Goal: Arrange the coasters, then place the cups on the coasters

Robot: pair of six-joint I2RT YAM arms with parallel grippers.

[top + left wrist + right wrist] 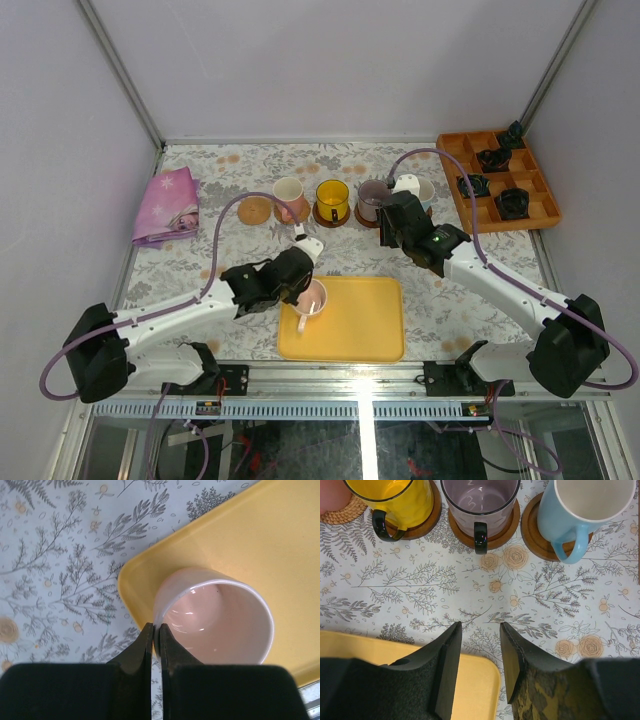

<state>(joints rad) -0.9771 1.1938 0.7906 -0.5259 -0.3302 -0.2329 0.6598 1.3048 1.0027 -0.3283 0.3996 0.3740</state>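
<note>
4 of 5 cups seated. Row, left to right: tan coaster (255, 210) bare, then pink cup (289, 196), yellow cup (332, 196), purple cup (372, 196) and blue cup (570, 515), each on its own coaster (507, 532). Last pink cup (215, 620) sits in the yellow tray's (370, 330) far-left corner, left gripper (156, 626) pinched on its rim (probably bound for the bare one). Right gripper (480, 630) half-open, empty. Orange tray (455, 148): four dark bits, separate compartments.

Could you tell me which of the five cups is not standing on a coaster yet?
The pale pink cup on the yellow tray; the other four each stand on a coaster farther back.
</note>
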